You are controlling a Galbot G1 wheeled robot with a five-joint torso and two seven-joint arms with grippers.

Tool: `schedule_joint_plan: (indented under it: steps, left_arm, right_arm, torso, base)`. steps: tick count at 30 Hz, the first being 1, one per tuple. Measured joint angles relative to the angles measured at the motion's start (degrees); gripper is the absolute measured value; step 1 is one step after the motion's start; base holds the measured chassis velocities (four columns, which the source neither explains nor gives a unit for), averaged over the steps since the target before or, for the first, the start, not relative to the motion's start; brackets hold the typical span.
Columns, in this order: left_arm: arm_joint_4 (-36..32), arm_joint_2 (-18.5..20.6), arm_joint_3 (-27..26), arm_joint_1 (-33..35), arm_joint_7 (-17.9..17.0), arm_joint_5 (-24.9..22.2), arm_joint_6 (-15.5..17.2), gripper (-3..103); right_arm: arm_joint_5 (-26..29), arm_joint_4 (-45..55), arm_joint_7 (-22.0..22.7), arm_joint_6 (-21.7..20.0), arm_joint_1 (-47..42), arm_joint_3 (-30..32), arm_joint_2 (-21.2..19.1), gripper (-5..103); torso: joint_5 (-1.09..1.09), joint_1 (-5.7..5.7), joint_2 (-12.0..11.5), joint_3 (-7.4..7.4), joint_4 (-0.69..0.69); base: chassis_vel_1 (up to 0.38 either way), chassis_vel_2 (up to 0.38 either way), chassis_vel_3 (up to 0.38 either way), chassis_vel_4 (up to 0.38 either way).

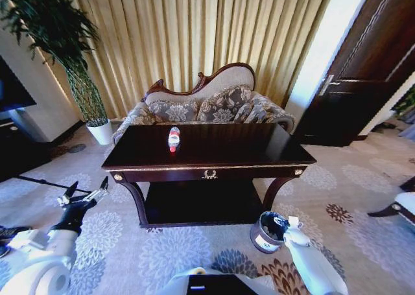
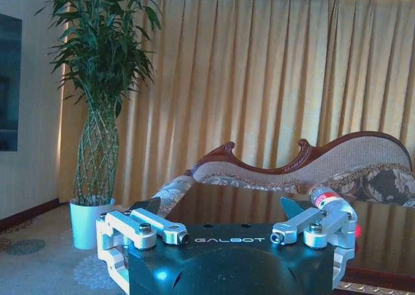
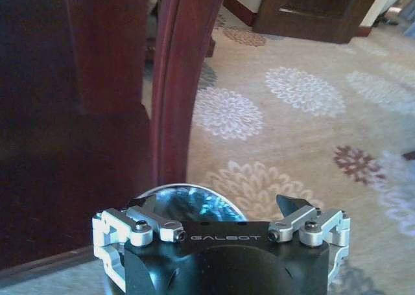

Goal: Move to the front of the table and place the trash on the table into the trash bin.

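Mahogany-dark and glossy, the table (image 1: 259, 153) carries one piece of trash, a red-capped bottle (image 1: 174, 138) lying left of its centre. Left gripper (image 1: 84, 192) hangs wide open and empty off the front-left corner, seemingly readied to reach. Right gripper (image 3: 220, 207), jaws likewise spread on nothing, hovers directly over the trash bin (image 1: 267, 233) by the right leg.

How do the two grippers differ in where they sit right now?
The left gripper hangs over the carpet off the table's left front corner, higher than the tabletop, facing the bottle. The right gripper is low beside the table's right front leg, directly above the trash bin. The left has nothing beneath it; the right looks into the bin's mouth. Both are open and empty.
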Motion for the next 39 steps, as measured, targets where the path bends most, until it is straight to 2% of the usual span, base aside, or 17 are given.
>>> schedule_joint_plan:
  steps: [2,4,5,9,11,14,15,17,19,20,23,24,28,29,33,39]
  left_arm:
    - [0.1,0.0,-0.1,-0.1,0.0,-0.3,0.0,100]
    - [0.2,0.0,-0.2,-0.2,0.0,-0.5,0.0,100]
    - [0.2,0.0,-0.2,-0.2,0.0,-0.5,0.0,100]
    - [0.3,0.1,-0.7,0.1,0.0,-1.5,-0.1,100]
    - [0.3,0.3,-0.9,0.1,0.0,-1.8,-0.1,100]
    - [0.4,0.8,-1.4,0.1,-0.1,-2.3,-0.1,100]
    - [0.4,0.8,-1.4,0.1,-0.1,-2.3,-0.1,100]
    - [0.4,0.9,-1.4,0.0,-0.1,-2.3,-0.1,100]
    - [0.3,0.9,-1.3,0.0,-0.1,-2.3,-0.1,100]
    - [0.3,0.9,-1.3,0.0,-0.1,-2.3,-0.1,100]
    - [0.3,0.9,-1.3,0.0,-0.1,-2.3,-0.1,100]
    - [0.3,0.9,-1.3,0.0,-0.1,-2.3,-0.1,100]
    - [0.1,1.2,-1.3,0.1,-0.1,-2.3,0.2,100]
    - [0.1,1.2,-1.3,0.1,-0.1,-2.3,0.2,100]
    - [-0.5,1.7,-1.4,-0.1,-0.5,-2.4,1.1,100]
    - [-1.0,2.2,-1.4,-0.7,-1.1,-2.5,2.6,100]
  right_arm:
    - [4.6,5.7,-1.4,1.2,-2.7,1.3,-0.8,100]
    - [6.2,9.5,-2.5,3.5,-4.7,2.7,-1.3,100]
    - [6.2,9.5,-2.5,3.5,-4.7,2.7,-1.3,100]
    - [7.8,17.5,-7.4,9.8,-10.5,8.3,-2.8,100]
    - [8.8,20.2,-8.5,10.5,-12.4,9.6,-3.1,100]
    - [12.4,32.9,-11.1,11.4,-20.2,14.0,-3.2,100]
    - [12.4,32.9,-11.1,11.4,-20.2,14.0,-3.2,100]
    - [12.8,40.4,-11.4,11.4,-24.5,15.7,-2.5,100]
    - [12.9,50.4,-11.4,10.7,-28.5,16.9,-1.0,100]
    - [12.9,50.4,-11.4,10.7,-28.5,16.9,-1.0,100]
    - [11.6,62.2,-10.3,8.1,-30.5,16.0,0.6,100]
    - [11.6,62.2,-10.3,8.1,-30.5,16.0,0.6,100]
    - [9.0,69.6,-8.1,3.0,-28.2,12.9,0.5,100]
    - [9.0,69.6,-8.1,3.0,-28.2,12.9,0.5,100]
    - [7.7,73.0,-7.2,-1.5,-25.6,11.9,-0.9,100]
    - [7.6,74.6,-7.0,-3.2,-25.5,12.4,-1.0,100]
  torso:
    - [0.0,0.0,0.0,0.0,-0.02]
    - [-0.02,0.0,0.0,0.0,0.04]
    - [-0.02,0.0,0.0,0.0,0.04]
    - [-0.03,0.0,0.0,0.0,0.0]
    - [-0.02,0.0,0.0,0.0,0.0]
    - [-0.04,0.0,0.0,-0.01,0.0]
    - [-0.04,0.0,0.0,-0.01,0.0]
    - [-0.03,-0.01,0.0,-0.01,-0.01]
    - [-0.04,-0.01,0.0,-0.01,-0.01]
    - [-0.04,-0.01,0.0,-0.01,-0.01]
    - [-0.03,-0.01,0.0,-0.01,0.02]
    - [-0.03,-0.01,0.0,-0.01,0.02]
    - [-0.02,-0.01,0.0,0.0,0.02]
    - [-0.02,-0.01,0.0,0.0,0.02]
    - [-0.01,0.0,0.0,0.0,0.02]
    - [-0.01,0.0,0.0,0.0,0.0]
  base:
    - [0.0,0.0,0.0,0.0]
    - [0.0,0.0,0.0,0.0]
    - [0.0,0.0,0.0,0.0]
    - [0.0,0.0,0.0,0.0]
    - [0.0,0.0,0.0,0.0]
    - [0.0,0.0,0.0,0.0]
    - [0.0,0.0,0.0,0.0]
    - [0.0,0.0,0.0,0.0]
    - [0.0,0.0,0.0,0.0]
    - [0.0,0.0,0.0,0.0]
    - [0.0,0.0,0.0,0.0]
    - [0.0,0.0,0.0,0.0]
    - [0.0,0.0,0.0,0.0]
    - [0.0,0.0,0.0,0.0]
    - [0.0,0.0,0.0,0.0]
    - [0.0,0.0,0.0,0.0]
